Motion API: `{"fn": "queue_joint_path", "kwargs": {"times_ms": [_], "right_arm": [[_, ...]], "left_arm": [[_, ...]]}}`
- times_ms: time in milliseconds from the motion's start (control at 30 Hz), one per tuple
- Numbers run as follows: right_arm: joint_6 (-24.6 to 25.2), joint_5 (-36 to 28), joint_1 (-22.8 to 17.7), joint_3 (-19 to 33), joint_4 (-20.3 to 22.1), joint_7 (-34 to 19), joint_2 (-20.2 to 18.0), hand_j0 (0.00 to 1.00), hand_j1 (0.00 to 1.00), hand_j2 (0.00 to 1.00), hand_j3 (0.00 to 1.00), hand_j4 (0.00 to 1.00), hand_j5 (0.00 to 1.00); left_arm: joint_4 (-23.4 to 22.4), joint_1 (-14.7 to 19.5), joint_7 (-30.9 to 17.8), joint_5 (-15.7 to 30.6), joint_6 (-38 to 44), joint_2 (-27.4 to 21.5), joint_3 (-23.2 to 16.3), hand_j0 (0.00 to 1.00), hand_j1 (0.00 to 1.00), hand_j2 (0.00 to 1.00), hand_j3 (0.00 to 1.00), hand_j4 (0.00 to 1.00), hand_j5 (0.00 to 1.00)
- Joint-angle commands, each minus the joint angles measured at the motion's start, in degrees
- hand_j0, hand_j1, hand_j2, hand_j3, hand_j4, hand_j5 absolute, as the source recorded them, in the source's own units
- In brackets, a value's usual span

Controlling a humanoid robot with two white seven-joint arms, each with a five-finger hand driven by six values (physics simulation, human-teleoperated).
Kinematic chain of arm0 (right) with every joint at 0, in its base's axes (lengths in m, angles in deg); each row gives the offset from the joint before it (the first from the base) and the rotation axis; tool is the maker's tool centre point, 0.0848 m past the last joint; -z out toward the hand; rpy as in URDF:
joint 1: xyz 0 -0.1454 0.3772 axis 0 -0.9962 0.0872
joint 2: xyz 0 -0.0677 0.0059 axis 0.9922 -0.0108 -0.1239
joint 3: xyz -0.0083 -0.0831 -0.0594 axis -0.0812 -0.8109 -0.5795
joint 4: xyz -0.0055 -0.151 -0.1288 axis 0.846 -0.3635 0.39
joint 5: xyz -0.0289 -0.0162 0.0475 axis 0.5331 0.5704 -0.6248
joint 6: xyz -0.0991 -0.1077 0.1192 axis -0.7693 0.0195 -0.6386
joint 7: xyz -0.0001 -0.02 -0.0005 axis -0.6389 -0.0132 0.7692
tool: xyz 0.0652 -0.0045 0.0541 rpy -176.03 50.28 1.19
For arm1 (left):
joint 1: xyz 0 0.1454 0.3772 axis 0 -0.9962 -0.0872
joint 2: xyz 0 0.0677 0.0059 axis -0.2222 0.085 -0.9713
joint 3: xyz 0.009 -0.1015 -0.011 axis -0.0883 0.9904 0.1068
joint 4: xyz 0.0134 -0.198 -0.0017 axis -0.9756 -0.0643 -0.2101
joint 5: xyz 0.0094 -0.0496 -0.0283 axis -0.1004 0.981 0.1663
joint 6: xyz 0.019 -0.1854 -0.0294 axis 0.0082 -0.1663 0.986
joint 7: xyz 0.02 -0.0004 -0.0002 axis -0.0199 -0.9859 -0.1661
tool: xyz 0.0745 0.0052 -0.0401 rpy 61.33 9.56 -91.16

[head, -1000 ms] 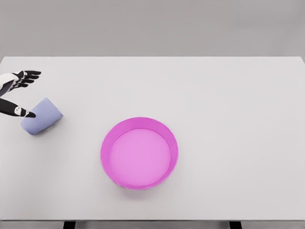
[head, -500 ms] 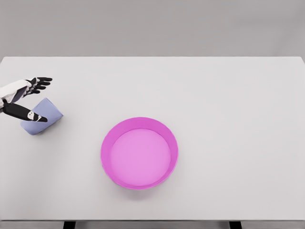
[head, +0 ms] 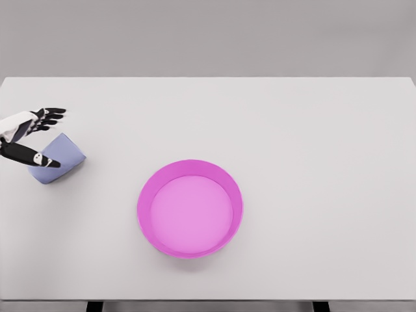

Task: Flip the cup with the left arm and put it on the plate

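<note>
Left hand (head: 29, 135): fingers spread, thumb over cup, no grip seen. Cup (head: 60, 158): pale blue, on its side, directly under hand, on table (head: 292, 130). Plate (head: 190, 208): pink, well right of hand.

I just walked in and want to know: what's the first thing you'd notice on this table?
The big bright pink plate pops out first, sitting near the middle of the white table. Next is the pale blue cup lying on its side at the far left, with the robot's left hand spread open around it.
</note>
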Motion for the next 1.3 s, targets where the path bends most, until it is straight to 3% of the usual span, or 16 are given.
{"fn": "queue_joint_path", "kwargs": {"times_ms": [0,267,1067,1267], "right_arm": [[0.0,0.1,0.0,0.0,0.0,0.0,0.0,1.00,1.00,1.00,1.00,1.00,1.00],[0.0,0.0,0.0,0.0,0.0,0.0,0.0,1.00,1.00,1.00,1.00,1.00,1.00],[0.0,0.0,0.0,0.0,0.0,0.0,0.0,1.00,1.00,1.00,1.00,1.00,1.00],[0.0,0.0,0.0,0.0,0.0,0.0,0.0,1.00,1.00,1.00,1.00,1.00,1.00]], "left_arm": [[-0.8,0.0,0.0,0.0,0.0,0.0,0.0,1.00,1.00,1.00,1.00,1.00,1.00],[-2.5,0.0,0.0,0.0,0.6,2.7,-0.7,1.00,1.00,1.00,1.00,1.00,1.00],[-3.0,-0.3,-0.1,0.0,0.9,2.6,-0.5,1.00,1.00,1.00,1.00,1.00,1.00],[-2.8,-0.4,-0.1,-0.2,4.1,2.6,-0.5,1.00,1.00,1.00,1.00,1.00,1.00]]}}
